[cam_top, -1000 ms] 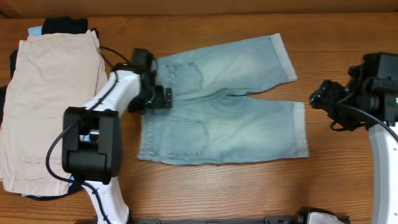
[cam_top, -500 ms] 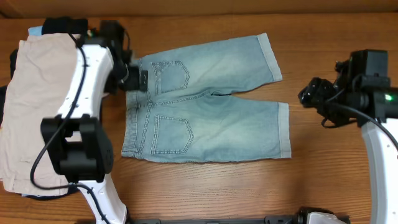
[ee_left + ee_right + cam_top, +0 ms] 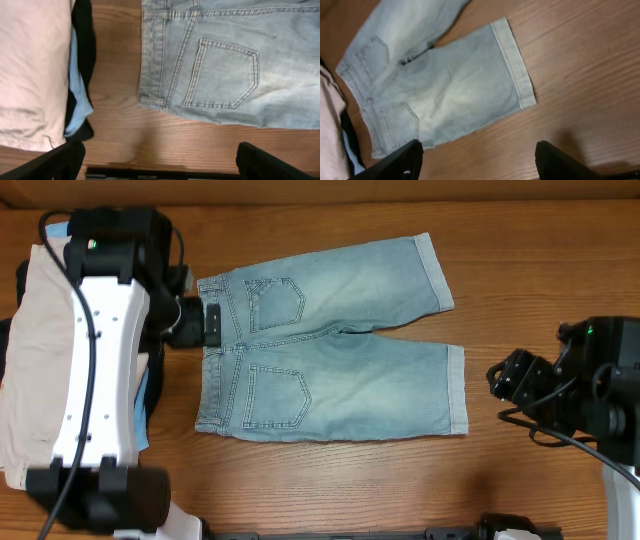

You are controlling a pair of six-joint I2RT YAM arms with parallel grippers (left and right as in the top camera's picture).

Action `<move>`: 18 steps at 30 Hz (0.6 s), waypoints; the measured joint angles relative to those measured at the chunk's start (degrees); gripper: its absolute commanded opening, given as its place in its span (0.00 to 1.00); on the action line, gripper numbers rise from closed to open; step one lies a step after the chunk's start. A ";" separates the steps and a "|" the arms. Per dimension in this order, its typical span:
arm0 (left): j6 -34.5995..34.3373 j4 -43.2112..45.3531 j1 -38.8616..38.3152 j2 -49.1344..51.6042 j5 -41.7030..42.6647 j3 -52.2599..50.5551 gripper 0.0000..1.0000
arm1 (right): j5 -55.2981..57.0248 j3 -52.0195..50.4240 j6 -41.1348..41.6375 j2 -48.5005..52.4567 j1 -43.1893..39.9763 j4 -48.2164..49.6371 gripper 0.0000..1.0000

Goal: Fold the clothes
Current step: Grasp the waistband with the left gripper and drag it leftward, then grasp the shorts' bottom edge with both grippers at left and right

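Denim shorts [image 3: 445, 95] lie flat on the wooden table [image 3: 580, 65] beyond the wide-spread tool [image 3: 479, 150]

Faded light-blue denim shorts [image 3: 330, 345] flat on table, back pockets up, legs spread.

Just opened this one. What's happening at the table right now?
Two robot arms are set to fold denim shorts, which lie flat, back pockets up, on the wooden table. The left gripper hangs open by the waistband, the right gripper open just off the leg hems; neither holds anything. No fold is made yet. A pile of other clothes, beige garment on top, sits at the left.
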 measured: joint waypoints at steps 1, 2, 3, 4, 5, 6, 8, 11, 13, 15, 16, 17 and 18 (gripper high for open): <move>-0.85 0.94 0.00 -1.99 0.07 -2.34 1.00 | 0.00 -0.83 -0.02 -0.15 0.00 -0.20 0.80; -1.97 1.84 0.00 -4.13 0.26 -4.66 1.00 | 0.04 -2.01 0.15 -0.20 0.00 -0.22 0.81; -3.10 3.87 0.00 -6.80 0.59 -7.98 1.00 | 0.24 -3.19 0.44 -0.20 0.00 0.07 0.81; -4.28 5.81 0.00 -9.55 1.09 -11.41 1.00 | 0.48 -4.74 0.70 -0.17 0.00 0.70 0.82; -5.66 8.20 0.00 -12.52 1.60 -15.23 1.00 | 0.57 -6.40 0.90 -0.17 0.00 1.57 0.82; -7.19 10.69 0.00 -15.47 2.08 -19.23 1.00 | 0.74 -8.46 1.38 -0.17 0.00 2.89 0.83; -11.21 15.76 0.00 -21.70 2.86 -28.09 1.00 | 1.29 -12.50 2.62 -0.07 0.00 5.38 0.83; -18.25 23.80 0.00 -27.76 3.41 -39.50 0.91 | 1.60 -18.01 4.81 0.07 0.00 9.62 0.82; -24.33 28.87 0.00 -29.53 3.52 -46.58 0.79 | 1.77 -21.14 6.71 0.15 0.00 12.37 0.79; -30.01 33.38 0.00 -29.59 3.61 -52.35 0.75 | 1.86 -23.93 8.33 0.17 0.00 15.17 0.77; -33.03 35.21 0.00 -29.35 3.61 -54.97 0.71 | 1.97 -25.03 9.16 0.20 0.00 16.26 0.76; -36.28 37.31 0.00 -29.07 3.43 -57.64 0.68 | 1.95 -25.92 9.66 0.20 0.00 17.29 0.75; -39.21 39.17 0.00 -28.65 3.26 -59.87 0.66 | 1.95 -27.41 10.56 0.20 0.00 19.21 0.75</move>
